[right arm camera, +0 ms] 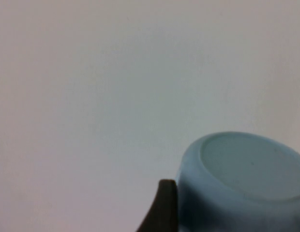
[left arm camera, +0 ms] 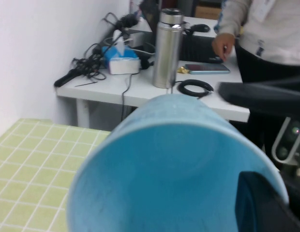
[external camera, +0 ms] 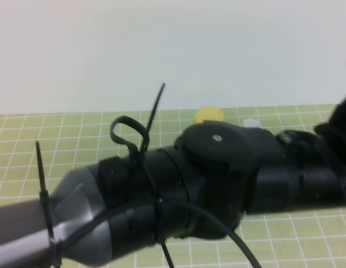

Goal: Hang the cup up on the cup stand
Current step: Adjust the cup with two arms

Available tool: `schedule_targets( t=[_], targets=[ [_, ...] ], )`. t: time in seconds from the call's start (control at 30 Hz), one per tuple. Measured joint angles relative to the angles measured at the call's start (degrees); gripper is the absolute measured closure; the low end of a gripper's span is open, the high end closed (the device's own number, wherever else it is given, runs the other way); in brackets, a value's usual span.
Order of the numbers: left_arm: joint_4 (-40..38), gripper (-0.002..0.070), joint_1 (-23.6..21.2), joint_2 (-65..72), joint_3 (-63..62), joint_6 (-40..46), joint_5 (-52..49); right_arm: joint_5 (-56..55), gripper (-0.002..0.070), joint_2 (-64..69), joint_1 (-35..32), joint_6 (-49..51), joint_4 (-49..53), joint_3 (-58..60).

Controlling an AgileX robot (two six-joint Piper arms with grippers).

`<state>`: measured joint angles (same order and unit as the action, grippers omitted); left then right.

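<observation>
In the left wrist view I look into the mouth of the light blue cup (left arm camera: pixel 169 169). My left gripper (left arm camera: pixel 280 198) is shut on its wall, with one dark finger (left arm camera: pixel 259 203) inside the rim. In the right wrist view the cup's flat base (right arm camera: pixel 251 166) shows against a white wall. My right gripper (right arm camera: pixel 227 215) is closed round the cup near that base, with one dark finger (right arm camera: pixel 162 208) against its side. In the high view my left arm (external camera: pixel 178 190) hides the cup and both grippers. The cup stand is hidden, apart from a small white shape (external camera: pixel 251 122) that may be one of its caps.
A yellow cup (external camera: pixel 208 115) stands at the far side of the green grid mat (external camera: pixel 78 134), behind my left arm. My right arm (external camera: pixel 337 134) enters at the right edge. Beyond the mat, a white desk (left arm camera: pixel 140 89) holds a steel flask (left arm camera: pixel 167 48) and cables, and a person (left arm camera: pixel 266 29) stands beside it.
</observation>
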<state>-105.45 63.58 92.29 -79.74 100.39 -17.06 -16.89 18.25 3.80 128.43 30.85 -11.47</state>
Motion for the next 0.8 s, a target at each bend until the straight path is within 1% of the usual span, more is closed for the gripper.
schedule_targets(
  t=[0.13, 0.3, 0.4, 0.67, 0.8],
  targets=[
    [0.00, 0.0675, 1.20, 0.00, 0.00, 1.44, 0.27, 0.00, -0.0017, 0.00, 0.00, 0.00, -1.27, 0.00],
    [0.00, 0.0675, 1.20, 0.14, 0.00, 1.89, 0.83, -1.36, -0.0015, 0.00, 0.00, -0.03, -2.39, 0.00],
    [0.00, 0.0675, 1.20, 0.65, 0.00, 2.04, -1.40, -1.90, -0.0005, 0.00, 0.00, -0.03, -2.89, 0.00],
    [0.10, 0.0675, 1.77, 2.78, 0.00, 2.49, -3.10, -0.47, -0.0002, 0.25, 0.00, -1.92, -2.89, 0.32],
    [0.10, 0.0675, 1.77, 3.00, 0.00, 4.28, -3.10, -0.34, -0.0001, 0.46, 0.00, -2.45, -2.89, 0.42]
  ],
)
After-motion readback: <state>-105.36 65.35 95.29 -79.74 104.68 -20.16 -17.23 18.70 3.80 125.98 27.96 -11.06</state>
